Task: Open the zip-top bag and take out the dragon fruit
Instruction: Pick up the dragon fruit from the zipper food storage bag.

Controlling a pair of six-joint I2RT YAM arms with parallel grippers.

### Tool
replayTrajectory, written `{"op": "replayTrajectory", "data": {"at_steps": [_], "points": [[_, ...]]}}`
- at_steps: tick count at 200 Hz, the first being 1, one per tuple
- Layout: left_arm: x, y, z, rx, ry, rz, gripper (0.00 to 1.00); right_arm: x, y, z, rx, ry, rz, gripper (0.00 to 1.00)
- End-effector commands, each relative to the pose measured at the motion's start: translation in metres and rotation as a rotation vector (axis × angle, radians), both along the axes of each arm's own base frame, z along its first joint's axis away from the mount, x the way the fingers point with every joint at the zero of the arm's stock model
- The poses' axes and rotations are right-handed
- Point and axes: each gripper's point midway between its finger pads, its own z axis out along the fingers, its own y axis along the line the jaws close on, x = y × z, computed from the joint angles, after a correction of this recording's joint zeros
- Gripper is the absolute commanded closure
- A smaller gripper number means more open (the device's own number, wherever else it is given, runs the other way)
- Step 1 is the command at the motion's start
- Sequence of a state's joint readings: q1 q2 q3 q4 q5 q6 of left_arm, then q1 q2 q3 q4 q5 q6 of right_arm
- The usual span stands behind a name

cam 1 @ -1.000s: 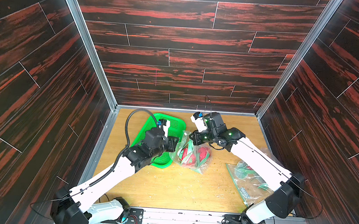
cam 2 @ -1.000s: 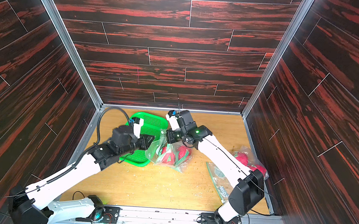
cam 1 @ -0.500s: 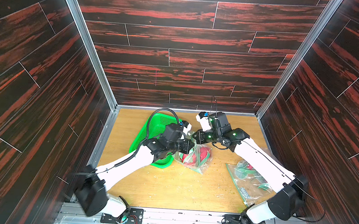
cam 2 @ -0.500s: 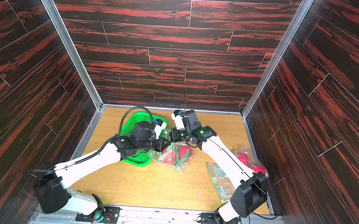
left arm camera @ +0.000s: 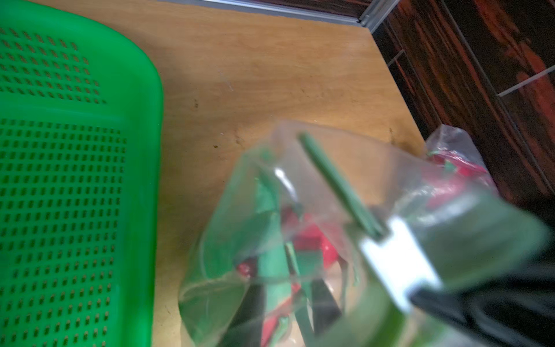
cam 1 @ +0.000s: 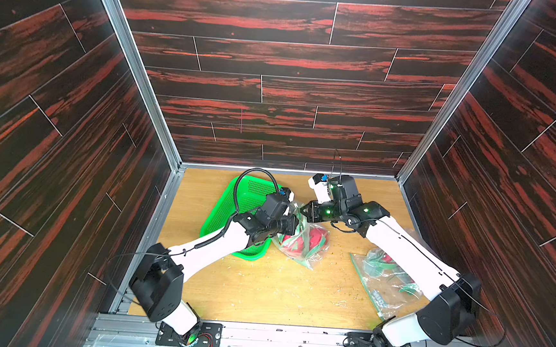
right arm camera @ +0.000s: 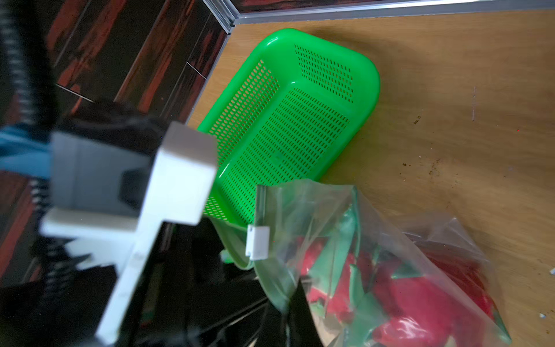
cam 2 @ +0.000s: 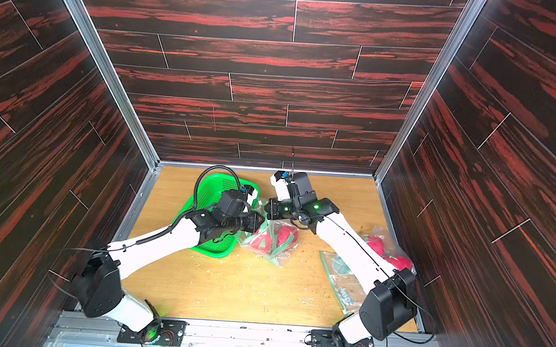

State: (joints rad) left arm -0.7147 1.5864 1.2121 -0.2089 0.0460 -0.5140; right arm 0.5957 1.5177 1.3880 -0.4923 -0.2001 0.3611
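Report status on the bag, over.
Right hand shut on zip-top bag rim. Left hand at its mouth, grip unclear. Dragon fruit inside the bag. Green basket close beside it.

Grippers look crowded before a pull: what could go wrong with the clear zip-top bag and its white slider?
The right gripper pinches only the rim of the clear zip-top bag; the thin film may slip or tear under a pull.
The left gripper sits almost against it, so the two could collide.
The white plastic slider looks blurred in the left wrist view; a grab may miss it.
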Motion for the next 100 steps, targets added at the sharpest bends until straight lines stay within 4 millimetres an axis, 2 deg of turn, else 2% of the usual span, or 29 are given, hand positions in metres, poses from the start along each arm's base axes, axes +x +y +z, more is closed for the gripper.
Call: {"op": "replayTrajectory", "data": {"at_steps": [1, 53, 75, 100], "points": [[0.019, 0.003, 0.003, 0.031, -0.044, 0.061, 0.67, 0.0, 0.003, 0.014, 0.063, -0.015, 0.005, 1.0], [0.04, -0.01, -0.005, 0.069, -0.082, 0.045, 0.56, 0.002, 0.013, 0.012, 0.12, 0.014, 0.026, 1.0], [0.048, -0.006, -0.011, 0.11, -0.094, 0.076, 0.51, 0.003, 0.016, 0.011, 0.132, 0.025, 0.031, 1.0], [0.054, -0.004, -0.01, 0.121, -0.14, 0.086, 0.39, 0.002, 0.017, 0.012, 0.143, 0.026, 0.035, 1.0]]}}
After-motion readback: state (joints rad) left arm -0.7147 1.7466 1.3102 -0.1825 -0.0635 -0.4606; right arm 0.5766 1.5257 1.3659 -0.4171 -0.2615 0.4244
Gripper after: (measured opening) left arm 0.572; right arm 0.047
